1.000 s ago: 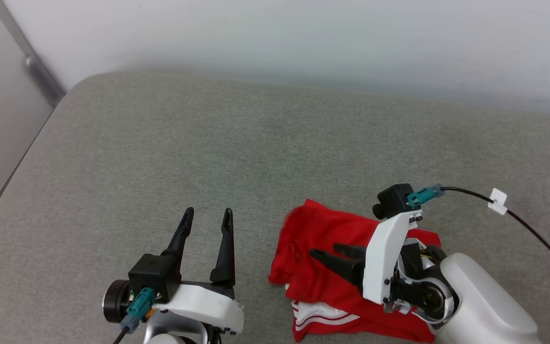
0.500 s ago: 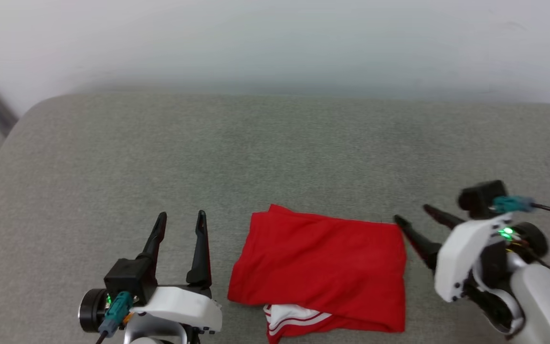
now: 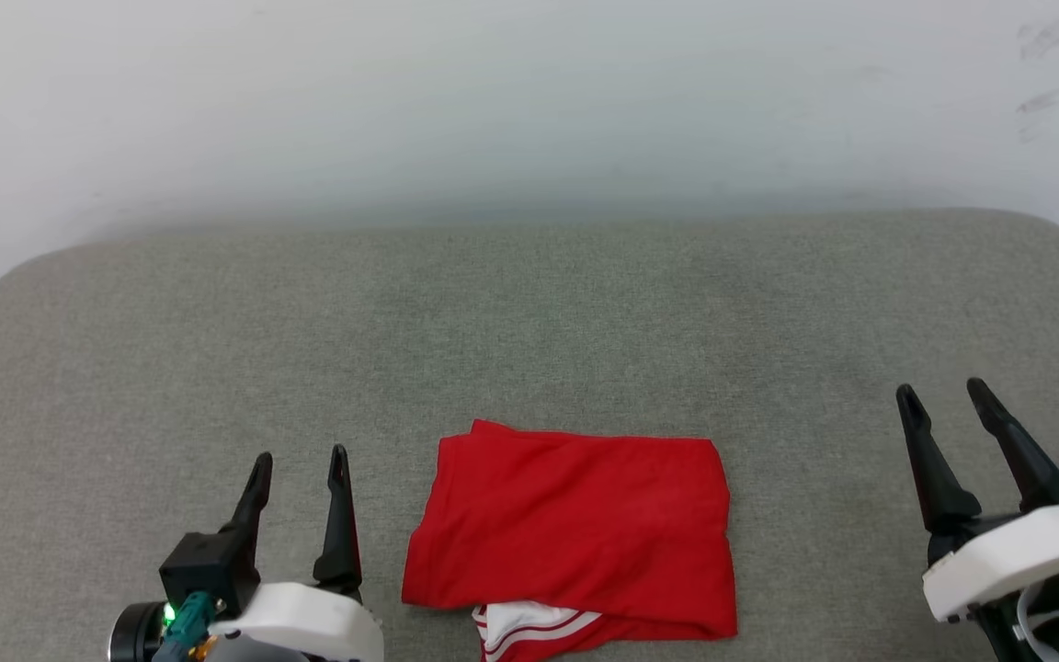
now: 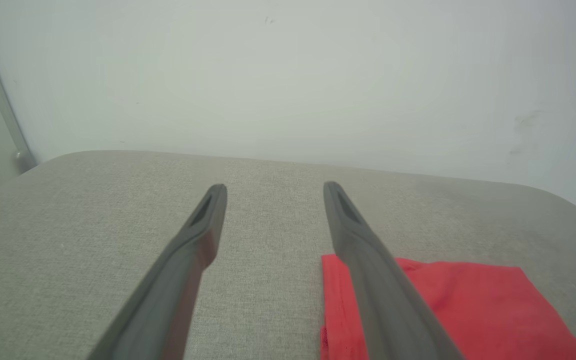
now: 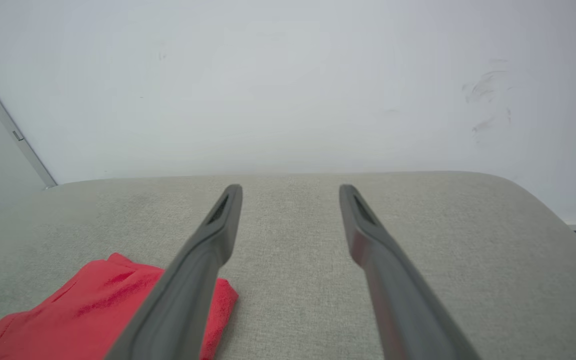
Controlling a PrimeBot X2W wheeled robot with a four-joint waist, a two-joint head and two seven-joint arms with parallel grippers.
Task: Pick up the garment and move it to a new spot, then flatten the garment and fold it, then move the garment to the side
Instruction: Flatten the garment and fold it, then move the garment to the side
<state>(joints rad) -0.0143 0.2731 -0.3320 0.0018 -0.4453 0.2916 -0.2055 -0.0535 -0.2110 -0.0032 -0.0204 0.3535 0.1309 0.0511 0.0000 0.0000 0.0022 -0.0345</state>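
1. My left gripper (image 3: pixel 301 454) is at the near left of the scene. Its two dark fingers point toward the far wall and stand spread apart with nothing between them.
2. My right gripper (image 3: pixel 941 387) is at the near right. Its fingers are also parted and empty, and they lean a little to the left as they point away from me.
3. The garment (image 3: pixel 571 529) lies folded into a rough rectangle on the grey cushion (image 3: pixel 529 322). It is close to the near edge and between my two grippers.
4. The side of the garment facing up is plain red. A bit of white striped trim (image 3: pixel 529 625) shows from under its near edge, toward the left corner.
5. My left gripper is just beside the garment's left edge, with a strip of grey fabric between them. In the left wrist view my right-hand finger crosses in front of that red edge.
6. My right gripper is well apart from the garment's right edge. In the right wrist view the red cloth lies at the lower left, partly behind my left-hand finger.
7. Neither set of fingertips touches the cushion.
8. The cushion has rounded far corners and ends at a pale wall (image 3: pixel 529 110). There are faint dark scuffs (image 3: pixel 1053 55) on the wall at the far right.
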